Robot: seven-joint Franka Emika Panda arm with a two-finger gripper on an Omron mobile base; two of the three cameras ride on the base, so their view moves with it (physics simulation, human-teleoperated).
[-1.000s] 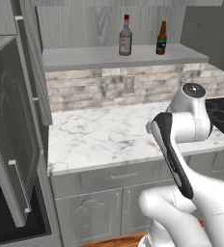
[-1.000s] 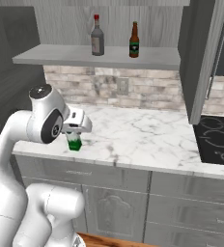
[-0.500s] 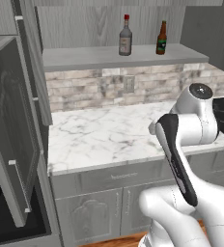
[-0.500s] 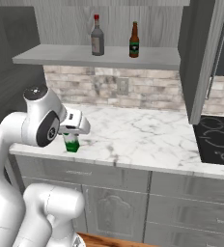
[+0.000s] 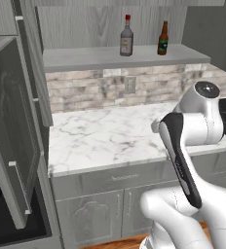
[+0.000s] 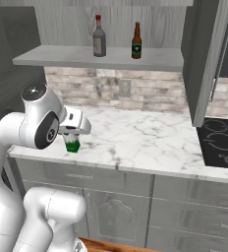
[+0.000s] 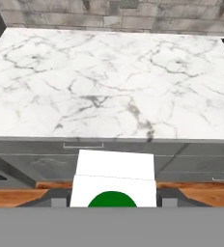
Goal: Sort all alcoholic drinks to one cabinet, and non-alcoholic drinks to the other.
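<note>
The gripper (image 6: 72, 134) is clamping the green and white carton (image 6: 72, 144) in the air in front of the marble counter (image 6: 150, 140), while both bottles (clear one (image 6: 99, 37), brown one (image 6: 136, 42)) are standing on the long shelf (image 6: 62, 56).

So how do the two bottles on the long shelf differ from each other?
The clear-grey bottle has a red cap and a pale label; the brown bottle has a green label. The clear-grey bottle is wider in the body, the brown bottle slimmer. From the right base view the clear-grey bottle stands left of the brown bottle. Both stand upright on the shelf.
</note>
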